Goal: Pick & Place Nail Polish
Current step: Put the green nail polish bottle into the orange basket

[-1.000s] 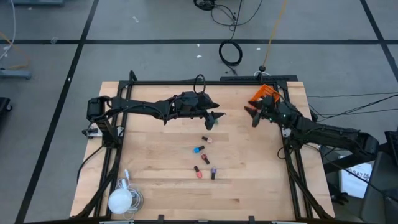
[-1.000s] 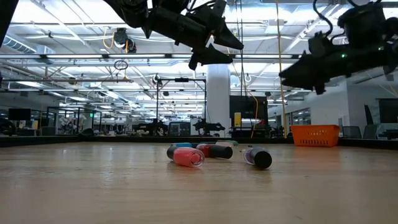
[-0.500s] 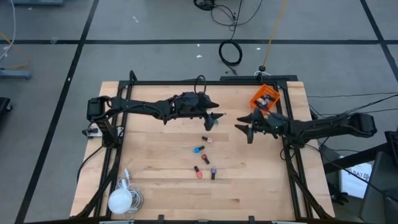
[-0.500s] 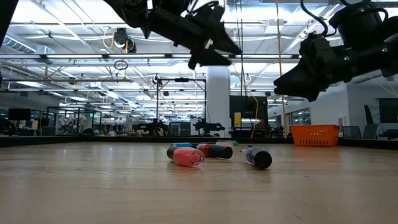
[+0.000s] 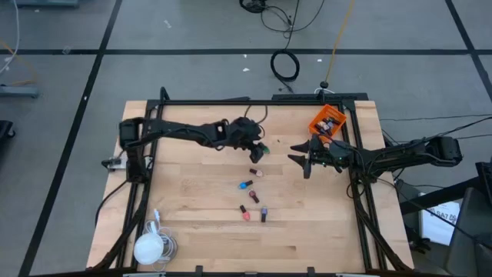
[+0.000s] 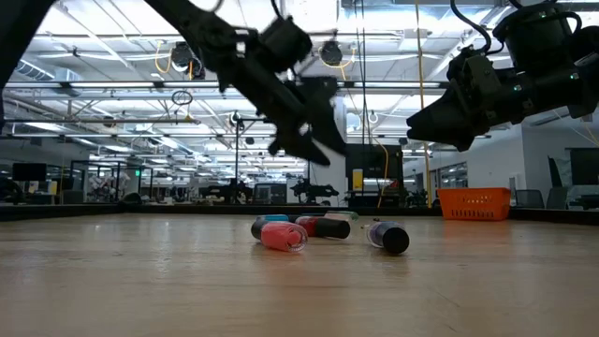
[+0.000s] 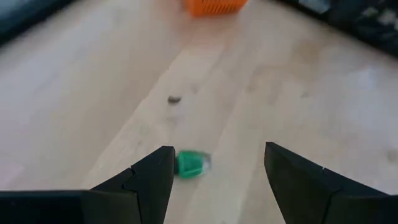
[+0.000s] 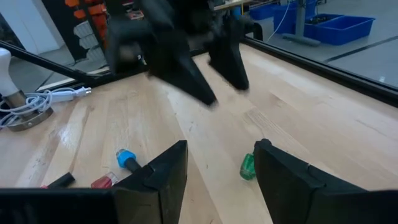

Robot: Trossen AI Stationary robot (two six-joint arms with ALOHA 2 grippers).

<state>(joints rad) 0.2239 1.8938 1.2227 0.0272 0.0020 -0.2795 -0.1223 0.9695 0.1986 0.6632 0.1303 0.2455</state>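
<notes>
While several nail polish bottles (image 5: 247, 201) lie mid-table, unpicked, and the orange bin (image 5: 327, 121) holds some, left end effector (image 5: 259, 153) hangs open, empty over a green bottle (image 7: 190, 163); right end effector (image 5: 301, 160) open, empty, nearby.

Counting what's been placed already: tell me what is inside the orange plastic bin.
The orange plastic bin holds a few small dark and light items, too small to identify. From table height only its slotted wall shows; the contents are hidden.
</notes>
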